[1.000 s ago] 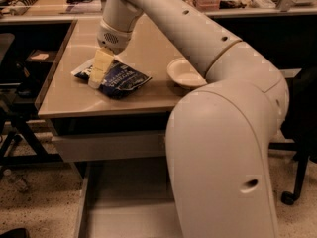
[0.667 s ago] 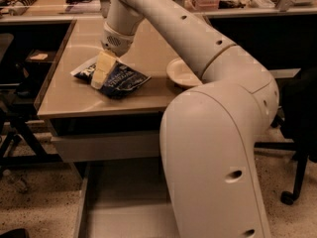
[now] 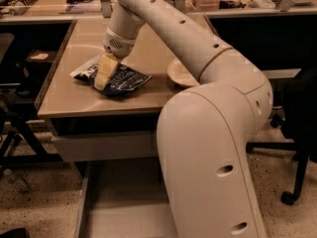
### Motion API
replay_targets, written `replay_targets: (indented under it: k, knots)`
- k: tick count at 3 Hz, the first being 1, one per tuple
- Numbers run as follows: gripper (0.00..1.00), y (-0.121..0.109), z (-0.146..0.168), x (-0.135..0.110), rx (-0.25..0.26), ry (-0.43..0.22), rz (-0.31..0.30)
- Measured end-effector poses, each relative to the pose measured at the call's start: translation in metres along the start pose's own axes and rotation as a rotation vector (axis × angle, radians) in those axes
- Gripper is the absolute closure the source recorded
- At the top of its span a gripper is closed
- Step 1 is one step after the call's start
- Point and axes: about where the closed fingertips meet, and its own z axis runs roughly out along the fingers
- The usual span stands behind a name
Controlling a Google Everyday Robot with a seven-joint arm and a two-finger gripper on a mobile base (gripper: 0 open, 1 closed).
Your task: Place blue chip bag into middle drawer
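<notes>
The blue chip bag point(image 3: 125, 81) lies flat on the tan desk top point(image 3: 74, 100), left of centre, with its white band toward the left. My gripper point(image 3: 104, 74) reaches down from the long white arm and rests on the bag's left half, covering part of it. The middle drawer point(image 3: 124, 207) is pulled out below the desk, a shallow grey tray with a low left wall point(image 3: 81, 202). My arm's large body hides its right side.
A white round bowl point(image 3: 179, 74) sits on the desk just right of the bag, partly behind my arm. A closed grey drawer front point(image 3: 101, 145) lies under the desk edge. A black chair base point(image 3: 292, 182) stands to the right, with dark furniture legs on the left.
The arm's bulky lower section has shifted slightly left. The gripper has moved down onto the bag, which has not moved on the desk.
</notes>
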Motion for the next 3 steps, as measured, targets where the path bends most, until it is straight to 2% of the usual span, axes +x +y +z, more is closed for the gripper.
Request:
replay_targets:
  k: [3]
  knots:
    - [0.89,0.0,0.0,0.0,0.0,0.0,0.0]
